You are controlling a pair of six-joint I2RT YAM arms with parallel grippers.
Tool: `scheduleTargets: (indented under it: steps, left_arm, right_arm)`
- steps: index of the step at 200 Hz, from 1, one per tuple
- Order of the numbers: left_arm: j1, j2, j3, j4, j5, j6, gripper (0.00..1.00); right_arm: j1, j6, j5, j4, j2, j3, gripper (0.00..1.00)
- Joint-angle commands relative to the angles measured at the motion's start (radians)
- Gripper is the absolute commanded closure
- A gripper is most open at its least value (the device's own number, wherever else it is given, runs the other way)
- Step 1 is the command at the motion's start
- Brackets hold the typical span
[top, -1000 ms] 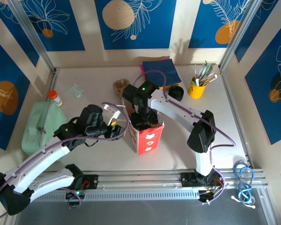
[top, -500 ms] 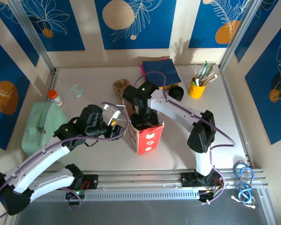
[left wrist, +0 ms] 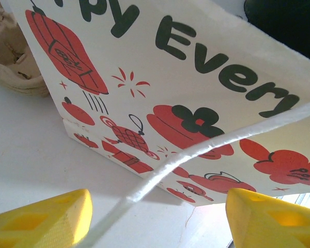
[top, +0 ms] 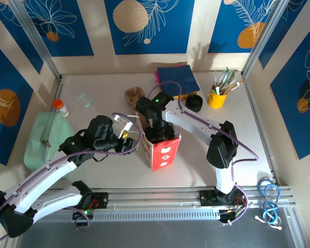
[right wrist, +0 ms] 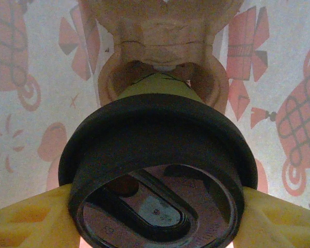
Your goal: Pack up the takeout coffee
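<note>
Holding the coffee cup by its black lid, our right gripper sits down inside the red-and-white bag mid-table, above a brown carrier. Our left gripper is wide, the bag's white cord handle between its fingers.

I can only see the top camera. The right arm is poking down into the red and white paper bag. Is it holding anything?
Observer: Yes. The right gripper has its jaws squeezing a round black plastic lid from both sides.
Operator: Is it inside already?
Observer: Yes, the red and white paper bag shows its printed walls behind and beside the lid.
Operator: And the left arm?
Observer: The left gripper has its jaws wide open, with the bag's white cord handle running between them.
</note>
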Motion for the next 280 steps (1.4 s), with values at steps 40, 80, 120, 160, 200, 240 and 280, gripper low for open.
scheduleTargets:
  steps: [40, 80, 120, 160, 200, 240, 280]
  left_arm:
    - [-0.009, -0.014, -0.006, -0.022, -0.008, -0.003, 0.31]
    - [-0.01, -0.016, -0.006, -0.022, -0.008, -0.004, 0.31]
    - [-0.01, -0.014, -0.007, -0.021, -0.006, -0.004, 0.31]
    - [-0.011, -0.016, -0.007, -0.022, -0.008, -0.005, 0.31]
    - [-0.01, -0.013, -0.008, -0.022, -0.008, -0.005, 0.31]
    - [-0.01, -0.012, -0.007, -0.022, -0.009, -0.005, 0.31]
    - [-0.011, -0.01, -0.007, -0.02, -0.009, -0.003, 0.31]
  right_arm:
    - [-0.009, -0.008, -0.027, 0.019, -0.009, -0.027, 0.5]
    - [-0.012, -0.009, -0.034, 0.032, -0.002, -0.039, 0.5]
    - [-0.012, -0.014, -0.042, 0.039, 0.013, -0.045, 0.5]
    - [-0.013, -0.014, -0.044, 0.046, 0.021, -0.05, 0.5]
    - [-0.013, -0.011, -0.044, 0.039, 0.017, -0.041, 0.5]
    - [-0.011, -0.009, -0.041, 0.033, 0.017, -0.032, 0.5]
    - [-0.011, -0.009, -0.04, 0.031, 0.021, -0.03, 0.5]
